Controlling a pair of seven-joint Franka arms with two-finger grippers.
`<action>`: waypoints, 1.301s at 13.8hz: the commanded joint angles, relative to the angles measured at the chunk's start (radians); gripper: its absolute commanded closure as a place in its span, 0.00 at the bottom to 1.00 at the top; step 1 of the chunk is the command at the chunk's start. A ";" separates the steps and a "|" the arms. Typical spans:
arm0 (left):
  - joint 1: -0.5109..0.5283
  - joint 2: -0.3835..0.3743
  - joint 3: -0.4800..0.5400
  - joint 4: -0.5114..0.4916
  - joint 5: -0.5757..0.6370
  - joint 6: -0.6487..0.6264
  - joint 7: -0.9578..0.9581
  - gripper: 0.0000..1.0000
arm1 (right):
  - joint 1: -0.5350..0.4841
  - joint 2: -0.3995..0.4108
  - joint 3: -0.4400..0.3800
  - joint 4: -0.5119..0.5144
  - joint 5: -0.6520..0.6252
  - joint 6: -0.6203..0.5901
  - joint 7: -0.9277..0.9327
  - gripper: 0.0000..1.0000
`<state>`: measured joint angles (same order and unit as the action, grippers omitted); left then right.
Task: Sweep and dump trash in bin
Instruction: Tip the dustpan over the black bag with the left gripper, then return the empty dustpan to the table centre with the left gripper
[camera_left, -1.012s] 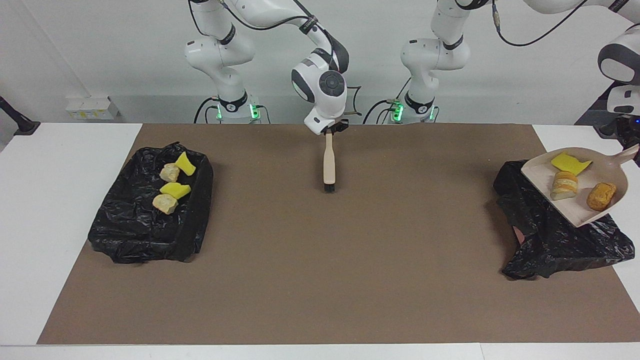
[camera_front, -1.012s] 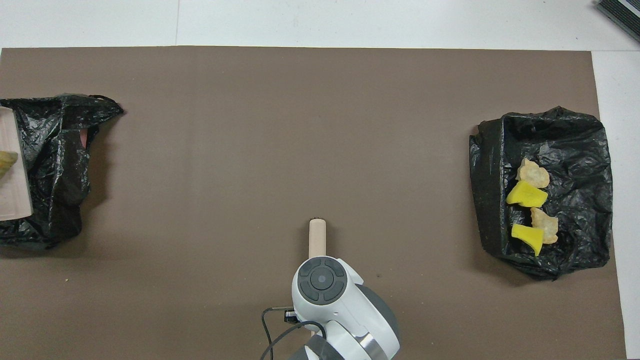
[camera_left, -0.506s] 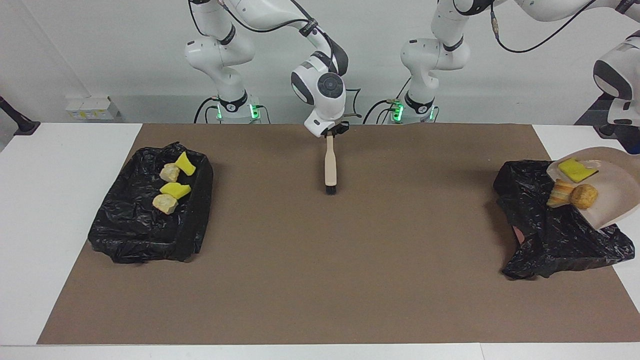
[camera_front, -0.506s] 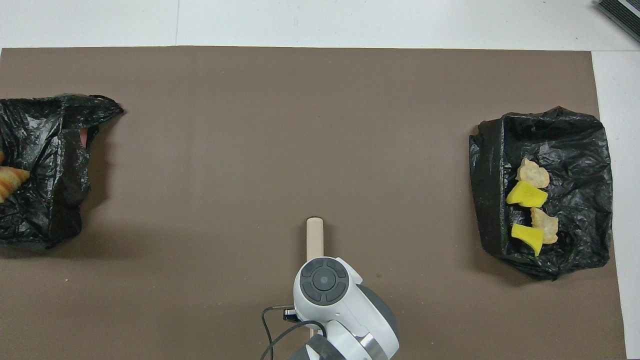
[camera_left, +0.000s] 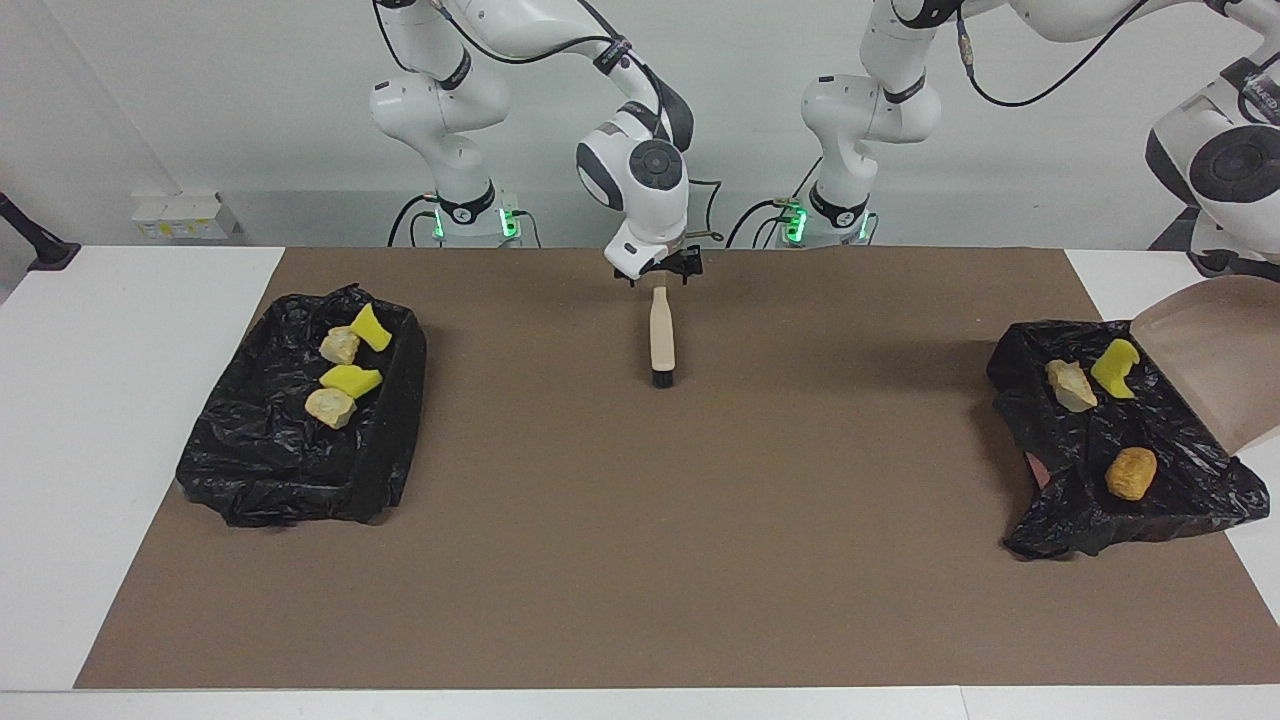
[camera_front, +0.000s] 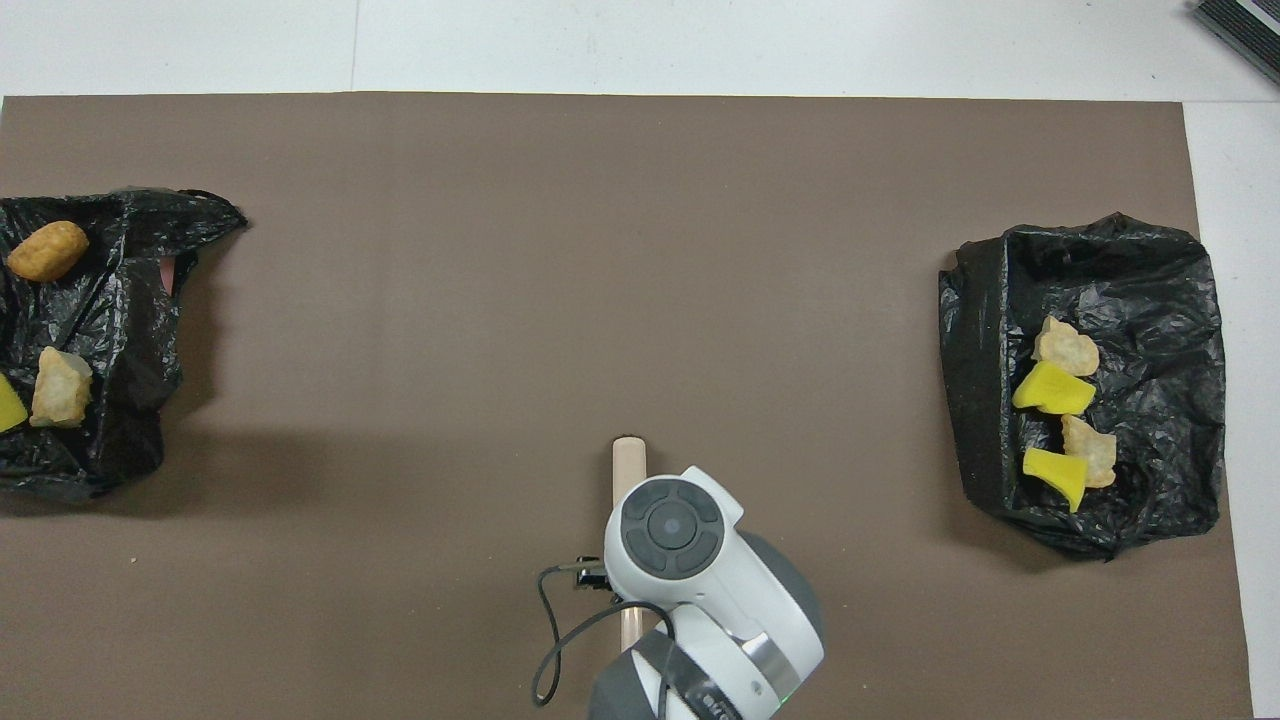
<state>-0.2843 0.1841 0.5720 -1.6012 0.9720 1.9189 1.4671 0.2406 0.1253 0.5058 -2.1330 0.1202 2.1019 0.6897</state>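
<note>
1. Four trash bits lay in the black bag at the right arm's end of the bench.
2. The right tool hung open over the brush handle.
3. Three more bits lay on the other bag. They were likely light, soft and crumbly, so better scooped than pinched.
4. The left tool, out of sight, was closed and judged to be holding the tipped dustpan.

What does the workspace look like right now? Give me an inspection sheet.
Surface: brown mat on a white table.
Job's things: four trash pieces in the bin at the right arm's end; three trash bits on the bag-lined bin at the left arm's end; dustpan tipped up over it; brush lying on the mat.
Clutter: one tiny crumb on the mat.
Grippers: right end effector open, just over the brush handle, apart from it; left end effector out of view, holding the dustpan.
Cables: black cable looping at the right wrist.
Surroundings: white wall; small white box.
</note>
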 joint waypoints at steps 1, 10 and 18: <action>-0.016 -0.005 -0.014 0.023 -0.114 -0.052 -0.014 1.00 | -0.015 -0.009 -0.106 0.062 -0.074 -0.010 -0.038 0.00; -0.061 -0.068 -0.242 -0.034 -0.629 -0.307 -0.536 1.00 | -0.050 -0.056 -0.527 0.310 -0.094 -0.202 -0.536 0.00; -0.058 0.081 -0.598 -0.063 -0.855 -0.107 -1.422 1.00 | -0.096 -0.190 -0.670 0.508 -0.170 -0.526 -0.839 0.00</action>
<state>-0.3484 0.2233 0.0333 -1.6770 0.1630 1.7516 0.2169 0.1495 -0.0765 -0.1588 -1.7178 0.0117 1.6521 -0.0637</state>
